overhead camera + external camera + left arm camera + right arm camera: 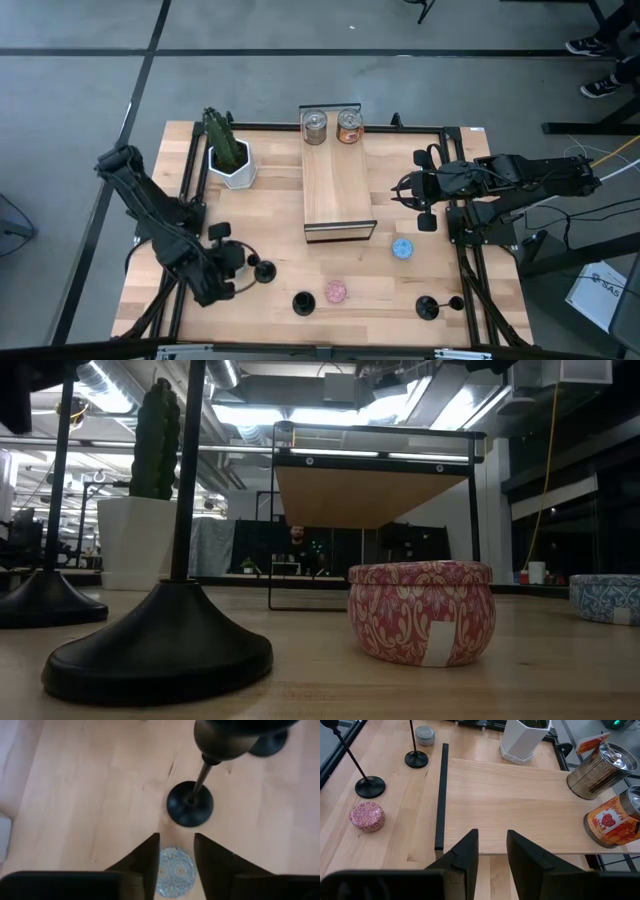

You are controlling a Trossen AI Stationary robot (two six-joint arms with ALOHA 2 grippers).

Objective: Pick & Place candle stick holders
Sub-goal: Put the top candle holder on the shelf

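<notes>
The left gripper [176, 855] is hanging over the front left of the surface [370, 290], its jaws standing a little apart with nothing between them. A black holder [190, 804] is standing upright on its round base just ahead of them, clear of both fingers, with its cup top looming close to the wrist camera. In the high view that holder [264, 271] is sitting just beside the gripper [236, 262]. A second holder [303, 303] is standing near the front edge beside a pink tin [336, 291], and a third [427, 308] is at front right. A blue tin [402, 248] is lying further right.

Judging by this, a holder is either just set down or about to be taken. To do it well, the jaws should be moving straight along the stem's line, never sideways, since the thin stem over a small base looks easy to tip.

The right gripper [492, 851] is waiting to the right of the raised wooden shelf [520, 805], jaws slightly parted and empty. Two cans [598, 766] are standing at the shelf's far end near a potted cactus [227, 150]. The orange can [615, 822] is carrying a label with red fruit and lettering too tilted to read.
</notes>
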